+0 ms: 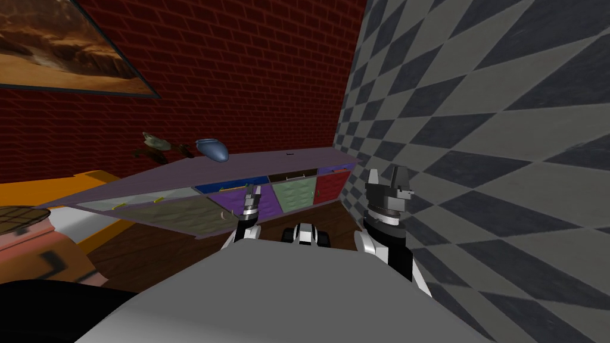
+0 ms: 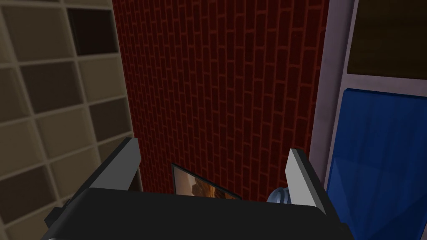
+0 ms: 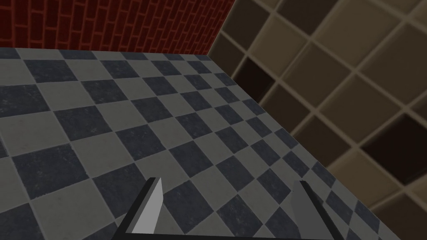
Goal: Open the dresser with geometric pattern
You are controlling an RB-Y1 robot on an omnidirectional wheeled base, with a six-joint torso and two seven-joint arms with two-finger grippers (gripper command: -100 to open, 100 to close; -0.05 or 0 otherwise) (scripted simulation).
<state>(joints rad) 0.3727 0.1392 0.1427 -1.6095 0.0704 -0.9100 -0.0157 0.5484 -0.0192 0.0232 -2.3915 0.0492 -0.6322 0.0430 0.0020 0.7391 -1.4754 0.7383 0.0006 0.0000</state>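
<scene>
The dresser (image 1: 268,162) is long and low, with a purple-grey top and drawer fronts in patches of blue (image 1: 232,186), purple (image 1: 267,203), green (image 1: 295,193) and red (image 1: 330,186). It stands against the red brick wall, reaching the corner with the chequered wall. My left gripper (image 1: 255,190) is open, held just in front of the purple and blue fronts. In the left wrist view the open left gripper (image 2: 214,146) points along the brick wall, with the dresser's frame (image 2: 329,83) and blue panel (image 2: 375,158) beside one finger. My right gripper (image 1: 386,175) is raised and open (image 3: 229,183), facing the chequered wall.
A rounded blue object (image 1: 212,149) (image 2: 276,195) and a brownish-green object (image 1: 156,145) lie on the dresser top. Orange furniture (image 1: 36,193) and a round pinkish container (image 1: 24,238) stand at the left. A framed painting (image 1: 53,47) hangs on the brick wall. The chequered wall (image 1: 488,149) is close on the right.
</scene>
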